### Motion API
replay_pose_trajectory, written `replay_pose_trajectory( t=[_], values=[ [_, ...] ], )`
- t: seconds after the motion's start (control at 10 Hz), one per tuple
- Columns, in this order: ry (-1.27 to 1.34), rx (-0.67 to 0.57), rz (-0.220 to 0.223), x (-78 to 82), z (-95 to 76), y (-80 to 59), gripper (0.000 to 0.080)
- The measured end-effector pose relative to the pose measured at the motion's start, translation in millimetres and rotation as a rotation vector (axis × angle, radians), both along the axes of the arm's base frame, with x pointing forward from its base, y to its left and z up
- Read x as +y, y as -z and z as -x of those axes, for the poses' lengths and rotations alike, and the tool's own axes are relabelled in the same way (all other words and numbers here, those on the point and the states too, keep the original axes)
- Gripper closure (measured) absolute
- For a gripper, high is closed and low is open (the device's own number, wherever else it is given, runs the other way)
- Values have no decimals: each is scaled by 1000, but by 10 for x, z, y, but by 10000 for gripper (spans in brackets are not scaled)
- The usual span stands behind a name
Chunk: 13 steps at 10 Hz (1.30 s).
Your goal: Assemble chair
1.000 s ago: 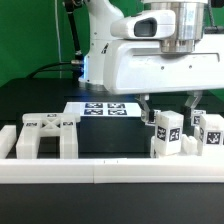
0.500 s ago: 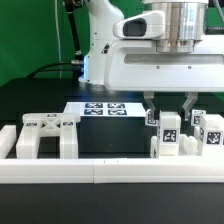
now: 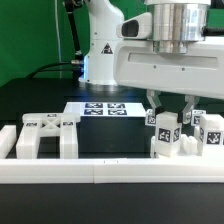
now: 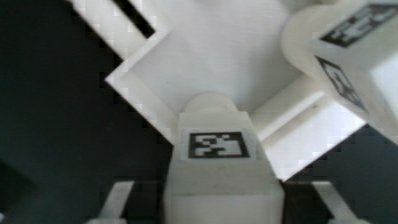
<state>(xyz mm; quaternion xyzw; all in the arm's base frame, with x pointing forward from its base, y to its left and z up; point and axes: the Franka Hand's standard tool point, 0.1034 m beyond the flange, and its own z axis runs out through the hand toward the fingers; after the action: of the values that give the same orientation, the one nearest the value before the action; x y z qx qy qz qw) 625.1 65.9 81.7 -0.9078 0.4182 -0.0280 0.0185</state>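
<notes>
The bench [image 3: 110,143] carries 1 legged frame [image 3: 45,135] and at least 2 tagged posts: 1 centre post [image 3: 167,138] and 1 edge post [image 3: 211,133]. Pieces behind them cannot be counted. There is also 1 marker board [image 3: 104,108] and 1 border rail [image 3: 100,172].

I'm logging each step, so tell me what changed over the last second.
The jaws closed inward from both sides onto the tagged white post, which has not lifted. The legged frame, marker board and the neighbouring white piece stayed put.
</notes>
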Motion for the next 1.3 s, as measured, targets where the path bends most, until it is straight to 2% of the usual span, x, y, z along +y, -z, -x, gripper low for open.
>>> replay_pose_trajectory(
  t=[0.3, 0.5, 0.6, 0.7, 1.3],
  values=[
    [152, -3, -11, 20, -7, 0, 511],
    [139, -3, -10, 25, -6, 1, 247],
    [96, -3, -7, 26, -5, 0, 247],
    [18, -4, -1, 27, -6, -2, 170],
    [-619, -11, 47, -12, -8, 12, 150]
  ],
)
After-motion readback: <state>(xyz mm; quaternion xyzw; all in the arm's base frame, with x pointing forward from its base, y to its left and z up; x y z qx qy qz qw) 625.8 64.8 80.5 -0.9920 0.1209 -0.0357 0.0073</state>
